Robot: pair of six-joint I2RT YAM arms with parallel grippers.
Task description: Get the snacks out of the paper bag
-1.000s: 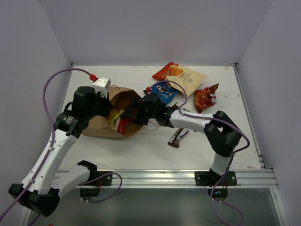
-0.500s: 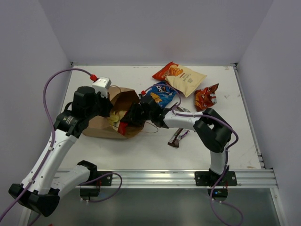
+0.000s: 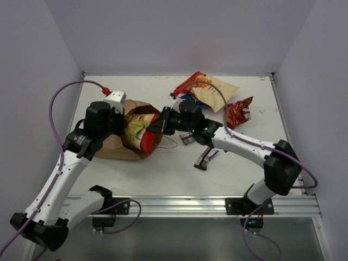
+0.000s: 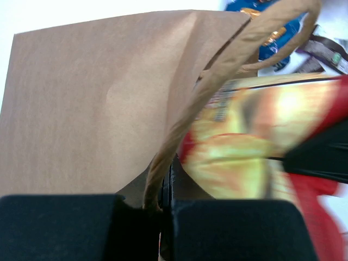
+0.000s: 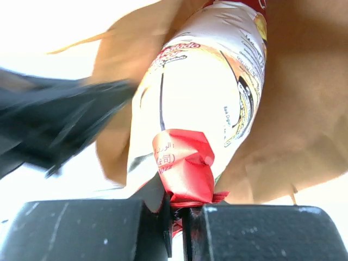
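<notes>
White desk (image 3: pixel 244 168): my right hand (image 5: pixel 175 217), spread a second ago, now pinches the chip bag (image 5: pixel 201 98) at the paper bag (image 3: pixel 114 145) mouth; my left hand (image 4: pixel 163 217) stays clamped on its handle (image 4: pixel 217 70).

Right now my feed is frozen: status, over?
Left gripper shut on paper bag handle. Right gripper shut on red-white chip bag, partly out. Candy bar beside right arm.

Mouth of the paper bag (image 3: pixel 111 144) is basically plugged. The chip bag (image 5: pixel 201 92) fills it, the right gripper (image 5: pixel 176 209) is pinched on its red end, and the left gripper (image 4: pixel 163 211) is clamped at the rim. The orange bag (image 3: pixel 215 89) and dark red bag (image 3: pixel 237 111) crowd the far right. Two candy bars (image 3: pixel 204 159) sit mid-table. The near strip of table (image 3: pixel 163 176) and the far-left corner are open.
</notes>
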